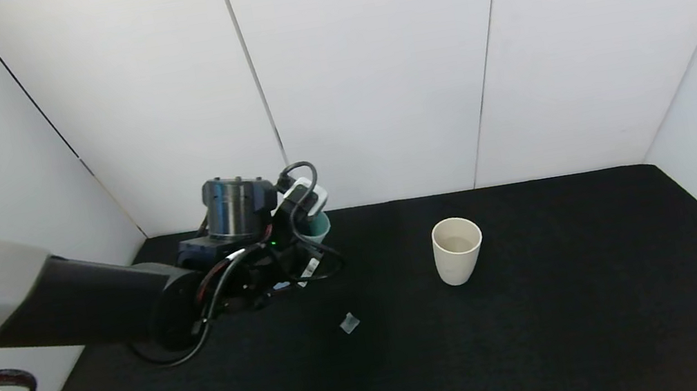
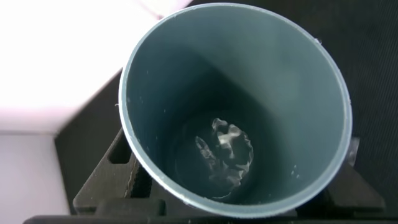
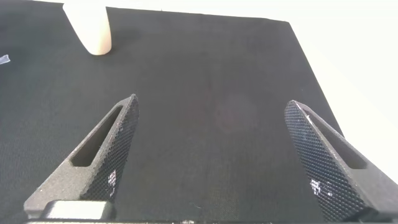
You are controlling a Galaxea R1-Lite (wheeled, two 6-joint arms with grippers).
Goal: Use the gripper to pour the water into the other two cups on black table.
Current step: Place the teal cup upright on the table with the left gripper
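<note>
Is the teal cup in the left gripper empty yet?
Not quite: the teal cup has a little water glinting at its bottom.

No text, label, brand, number or sign can be read anywhere. A small white tag (image 1: pixel 308 268) hangs among the cables at the left end effector (image 1: pixel 300 245), but whatever is printed on it is too small to make out. The cream cup (image 1: pixel 457 250) shows only a faint, illegible mark on its side.
</note>
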